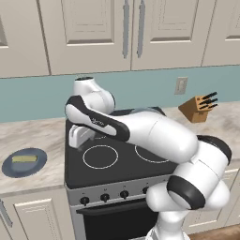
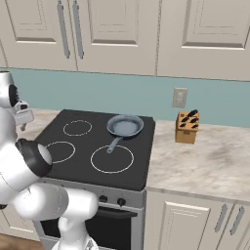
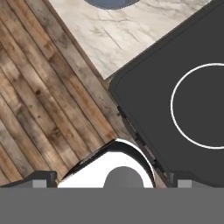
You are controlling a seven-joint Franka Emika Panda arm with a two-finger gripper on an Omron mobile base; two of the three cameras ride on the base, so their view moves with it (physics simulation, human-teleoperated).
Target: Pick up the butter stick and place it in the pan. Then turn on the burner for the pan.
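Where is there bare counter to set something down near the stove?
Widest bare patch: the marble counter right of the stovetop, in front of the knife block. Left of the stove, room lies between its edge and the plate holding the butter stick. The pan crowds the back-right zone.

Cream panelled wall cupboards (image 2: 117,29) with long metal handles hang above a pale teal backsplash (image 2: 97,93), which carries a beige wall socket (image 2: 179,97). Below runs a marbled beige stone worktop (image 2: 205,161) over cream base cabinets (image 2: 195,219). Brown wooden floor planks (image 3: 39,100) lie beneath.

No readable text, labels or nos. anywhere; small mark on robot arm (image 1: 97,123) illegible.
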